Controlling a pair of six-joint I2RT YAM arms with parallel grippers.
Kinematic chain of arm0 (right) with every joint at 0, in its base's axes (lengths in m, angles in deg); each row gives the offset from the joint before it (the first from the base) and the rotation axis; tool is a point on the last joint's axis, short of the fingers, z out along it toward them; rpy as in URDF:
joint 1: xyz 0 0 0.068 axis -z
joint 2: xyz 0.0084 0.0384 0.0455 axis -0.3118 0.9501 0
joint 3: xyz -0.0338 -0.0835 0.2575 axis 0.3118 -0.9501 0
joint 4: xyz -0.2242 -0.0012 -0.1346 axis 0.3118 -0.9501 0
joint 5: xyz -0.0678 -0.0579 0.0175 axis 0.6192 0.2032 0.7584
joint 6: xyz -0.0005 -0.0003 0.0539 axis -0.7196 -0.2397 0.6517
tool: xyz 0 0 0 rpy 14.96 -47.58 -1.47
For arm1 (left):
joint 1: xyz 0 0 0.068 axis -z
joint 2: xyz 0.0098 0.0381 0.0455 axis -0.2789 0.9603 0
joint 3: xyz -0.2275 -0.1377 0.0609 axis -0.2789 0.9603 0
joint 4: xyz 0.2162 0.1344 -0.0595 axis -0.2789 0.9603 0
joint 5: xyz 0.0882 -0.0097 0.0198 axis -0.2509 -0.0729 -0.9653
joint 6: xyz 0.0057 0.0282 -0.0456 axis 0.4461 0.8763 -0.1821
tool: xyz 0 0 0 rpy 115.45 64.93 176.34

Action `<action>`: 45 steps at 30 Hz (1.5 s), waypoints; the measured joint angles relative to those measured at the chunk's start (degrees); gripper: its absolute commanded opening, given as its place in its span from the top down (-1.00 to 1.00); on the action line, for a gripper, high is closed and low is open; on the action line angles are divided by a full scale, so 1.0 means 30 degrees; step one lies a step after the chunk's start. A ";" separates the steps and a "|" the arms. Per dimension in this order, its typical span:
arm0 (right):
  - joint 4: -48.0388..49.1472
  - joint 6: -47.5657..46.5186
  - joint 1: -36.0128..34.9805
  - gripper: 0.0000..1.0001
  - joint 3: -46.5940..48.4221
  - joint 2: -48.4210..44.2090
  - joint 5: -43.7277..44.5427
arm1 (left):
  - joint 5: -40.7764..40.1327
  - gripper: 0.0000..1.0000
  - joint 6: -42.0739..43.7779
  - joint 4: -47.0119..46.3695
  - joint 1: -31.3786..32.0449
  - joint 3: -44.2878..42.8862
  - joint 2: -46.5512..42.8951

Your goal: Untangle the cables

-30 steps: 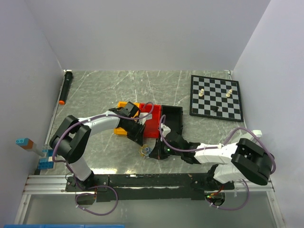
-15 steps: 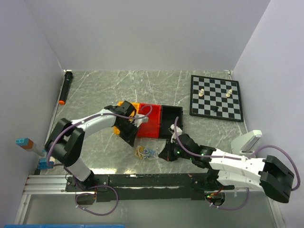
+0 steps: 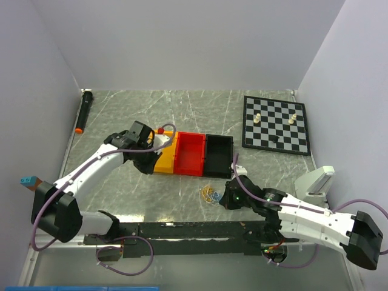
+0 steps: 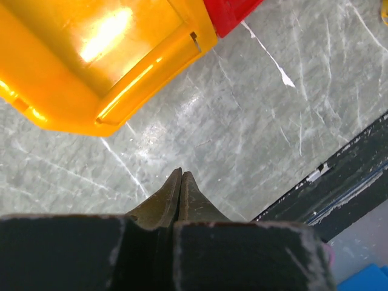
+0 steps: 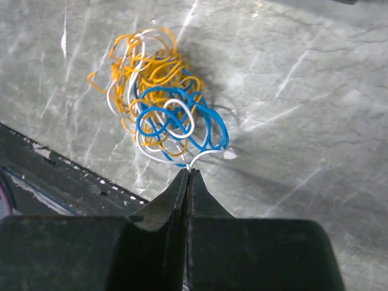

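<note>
The cables (image 5: 160, 103) are seen knotted on the table (image 5: 315, 91) before the bins (image 3: 189, 159), a white strand (image 5: 205, 154) pinched in the shut right gripper (image 5: 188, 176), prob. to be drawn free; the left gripper (image 4: 180, 176) is held shut & empty by the yellow bin (image 4: 151, 79)

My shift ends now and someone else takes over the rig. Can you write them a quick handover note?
The left gripper is shut and empty, over bare table beside the yellow bin.
The right gripper is shut, apparently pinching a white wire at the near edge of the cables.
The yellow, blue and white wires form one tangled clump on the table, on the near side of the black bin.
Done: no wire is separated yet.
Left: pull the colours apart.
</note>
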 measured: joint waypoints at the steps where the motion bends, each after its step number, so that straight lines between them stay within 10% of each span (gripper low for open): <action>1: 0.0066 -0.0036 0.0000 1.00 0.0000 -0.0036 -0.0153 | 0.0029 0.53 0.0087 0.0109 -0.0007 -0.0007 -0.0182; 6: 0.0372 -0.0131 0.0007 1.00 0.0160 0.1821 -0.0889 | 0.1362 -0.21 0.0109 0.0495 0.0153 -0.1078 -0.0058; 15: 0.0831 -0.0036 0.0036 1.00 0.0685 0.4546 -0.1231 | 0.4204 -0.42 -0.0714 -0.1166 0.4539 -0.4189 0.4029; 37: 0.0765 0.0459 0.0182 1.00 -0.0131 0.2441 -0.1239 | 0.6645 -0.27 -0.5829 -0.7978 0.7949 -0.2222 0.7788; 45: 0.0911 0.0459 0.0291 1.00 -0.0255 0.2310 -0.1464 | 0.5275 0.34 -0.5756 -0.8859 0.8036 -0.2317 0.8808</action>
